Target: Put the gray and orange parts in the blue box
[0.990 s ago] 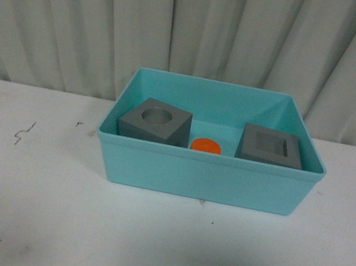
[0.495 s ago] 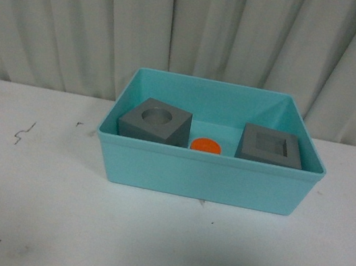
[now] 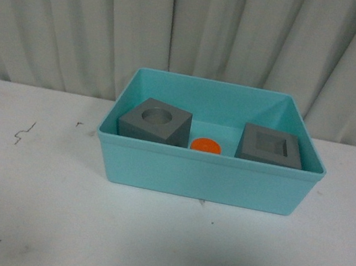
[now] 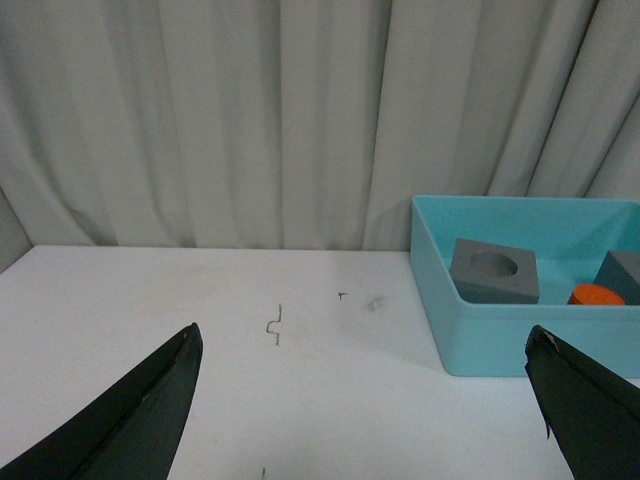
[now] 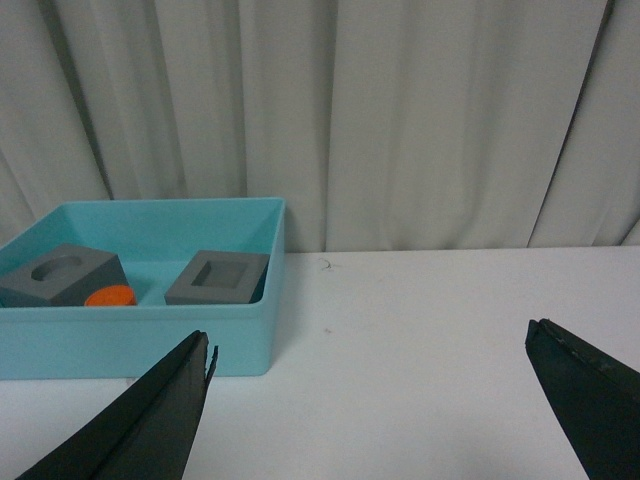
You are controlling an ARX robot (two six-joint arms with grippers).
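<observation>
White table [image 3: 36,205] with gray curtain [image 3: 196,27] behind. Blue box [image 3: 204,178] sits on the table toward the back, upright. All three parts inside it: gray cube with round recess [image 3: 154,121] at its left side, gray cube with square recess [image 3: 270,147] at its right side, orange cylinder [image 3: 206,145] between them, near the front wall. My left gripper [image 4: 360,400] is spread wide, holding nothing, over the table away from the box. My right gripper [image 5: 385,400] likewise wide apart, empty, beside the box.
</observation>
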